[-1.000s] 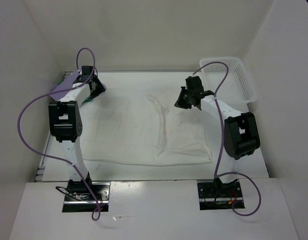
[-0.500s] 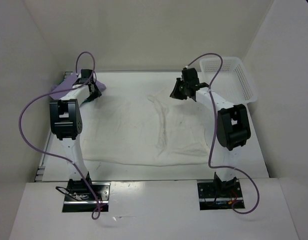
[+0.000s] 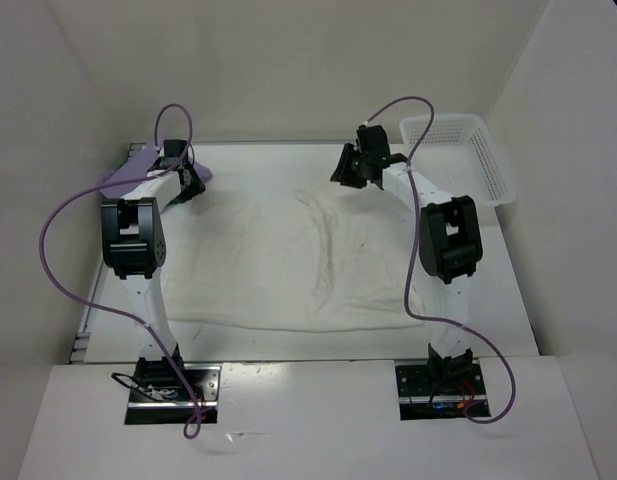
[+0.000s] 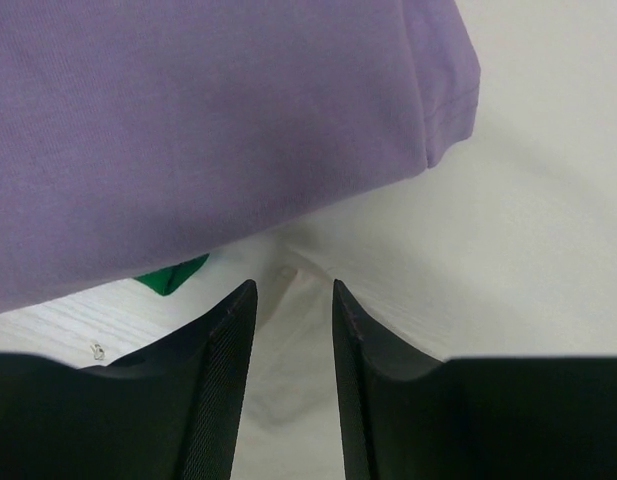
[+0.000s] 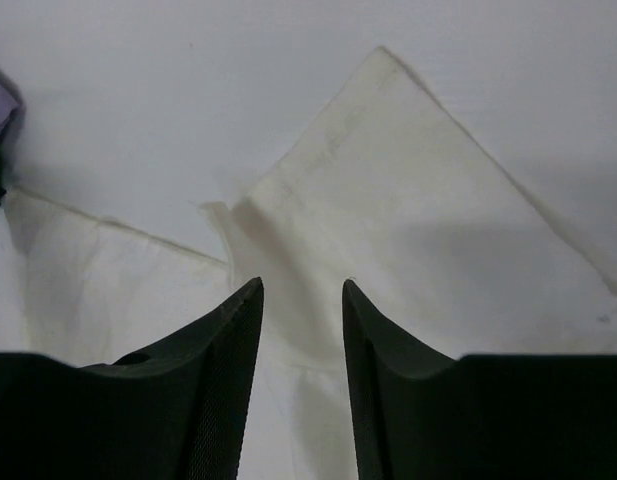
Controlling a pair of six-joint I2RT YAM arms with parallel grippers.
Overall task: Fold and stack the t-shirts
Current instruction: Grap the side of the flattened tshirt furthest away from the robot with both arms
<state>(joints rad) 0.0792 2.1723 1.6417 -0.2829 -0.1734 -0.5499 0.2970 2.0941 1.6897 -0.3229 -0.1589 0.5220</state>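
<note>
**Top external view.** The white t-shirt [image 3: 258, 265] lies spread flat over the middle of the table [image 3: 268, 165], with its near hem close to the near edge. Its long axis runs left to right, and a raised fold line crosses it from near to far, right of centre. Which way the collar points cannot be told. Farther back, the left gripper [image 3: 188, 182] hangs over the shirt's far-left corner. It is just beside the purple t-shirt [image 3: 128, 172], which is folded in the far-left corner of the table. The right gripper [image 3: 350, 168] hangs over a flap of white cloth that juts toward the far edge. A white mesh basket [image 3: 478, 150] stands in the far-right corner, apart from the cloth.

**Left wrist view.** The fingers [image 4: 218, 380] stand parted with nothing between them, above white fabric. Purple cloth fills the far half, with a hemmed sleeve end at the view's right. A sliver of the green t-shirt [image 4: 173, 273] shows under the purple edge; it can just be made out from above.

**Right wrist view.** The fingers [image 5: 213, 380] are likewise parted and empty. Beyond them a white sleeve with a stitched hem angles away across bare table, and its stitching shows only in this view.
</note>
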